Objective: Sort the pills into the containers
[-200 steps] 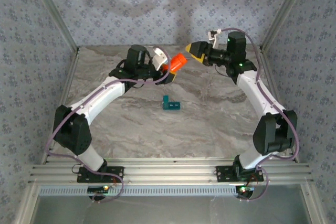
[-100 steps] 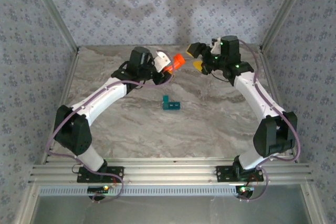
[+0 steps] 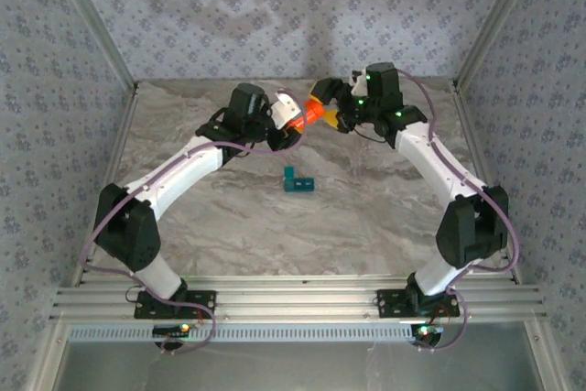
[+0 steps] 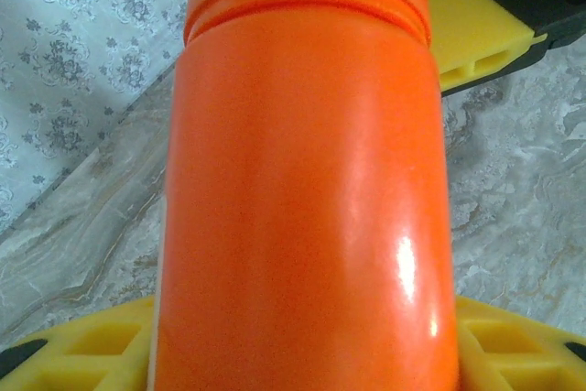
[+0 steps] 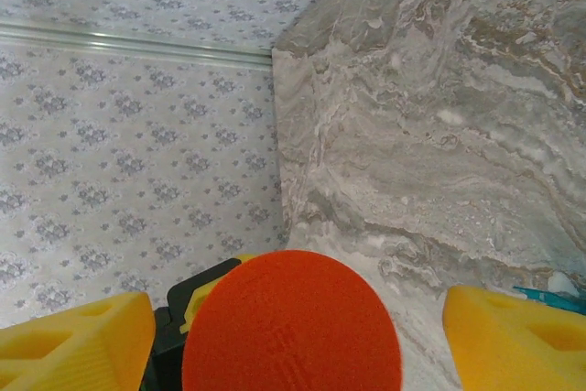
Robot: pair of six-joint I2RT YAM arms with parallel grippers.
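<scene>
The left end effector point(image 3: 289, 124) gripped the orange bottle point(image 3: 309, 114) so I could unscrew its cap point(image 5: 291, 318), sitting between the right end effector's point(image 3: 333, 105) wide jaws, while the teal pill box point(image 3: 298, 180) lay below both.

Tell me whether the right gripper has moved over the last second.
Yes. Against the unmoved teal pill box, the right gripper has swung left; its open jaws now flank the cap of the orange bottle.

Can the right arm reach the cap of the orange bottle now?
Probably yes. The left jaws hold the orange bottle up, its cap facing the right jaws, which stand open either side of it.
</scene>
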